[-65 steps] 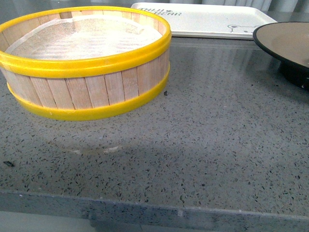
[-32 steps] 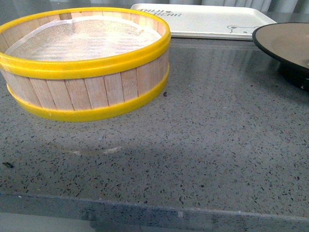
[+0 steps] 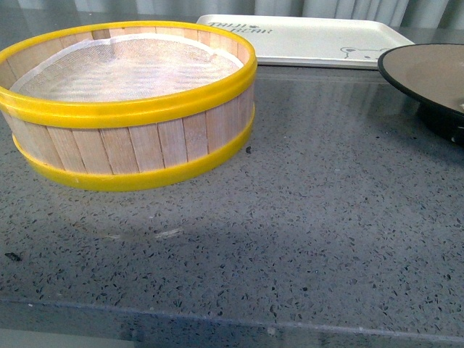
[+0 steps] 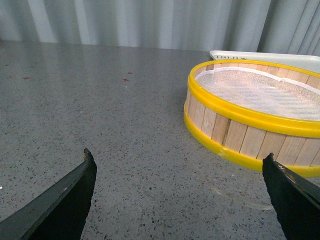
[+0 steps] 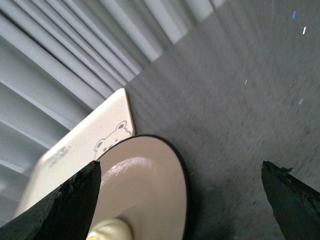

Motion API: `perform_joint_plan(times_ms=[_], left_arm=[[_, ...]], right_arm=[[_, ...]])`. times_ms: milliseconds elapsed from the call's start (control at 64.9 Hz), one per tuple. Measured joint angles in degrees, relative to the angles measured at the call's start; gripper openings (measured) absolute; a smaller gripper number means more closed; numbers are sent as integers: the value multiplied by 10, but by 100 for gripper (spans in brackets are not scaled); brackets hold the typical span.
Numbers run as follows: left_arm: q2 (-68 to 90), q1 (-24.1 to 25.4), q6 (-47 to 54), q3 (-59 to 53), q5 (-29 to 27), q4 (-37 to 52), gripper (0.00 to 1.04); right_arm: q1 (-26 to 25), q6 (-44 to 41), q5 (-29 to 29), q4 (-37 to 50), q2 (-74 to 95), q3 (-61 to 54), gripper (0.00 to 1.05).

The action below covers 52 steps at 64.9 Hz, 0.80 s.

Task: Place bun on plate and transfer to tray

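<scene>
- Bun [image 5: 112, 231] sits on the plate [image 5: 145, 190], near the table's [image 3: 326, 217] right edge, beside the tray [image 3: 312, 36].
- Left gripper [image 4: 177, 152] and right gripper [image 5: 180, 162] gape wide, empty.
- Only the view shifted lately; plate transfer remains.

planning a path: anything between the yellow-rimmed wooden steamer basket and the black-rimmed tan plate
In the front view, only bare grey speckled countertop lies between the yellow-rimmed wooden steamer basket and the black-rimmed tan plate, apart from a dark speck beside the basket.

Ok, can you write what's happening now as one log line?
bun: on plate | plate: beside tray, not on it | left gripper: open | right gripper: open
</scene>
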Motion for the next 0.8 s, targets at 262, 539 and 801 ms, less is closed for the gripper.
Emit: perform_joint_plan(times_ms=[262,539,801], left_arm=[[0,0,0,0,0,0,98],[0,0,0,0,0,0,98],[0,0,0,0,0,0,98]], right_arm=[[22,209,-33,-19,42,1,96],[83,276,-7,-36,14,-45,96],[99,319,-14,-8,-9,-86,96]])
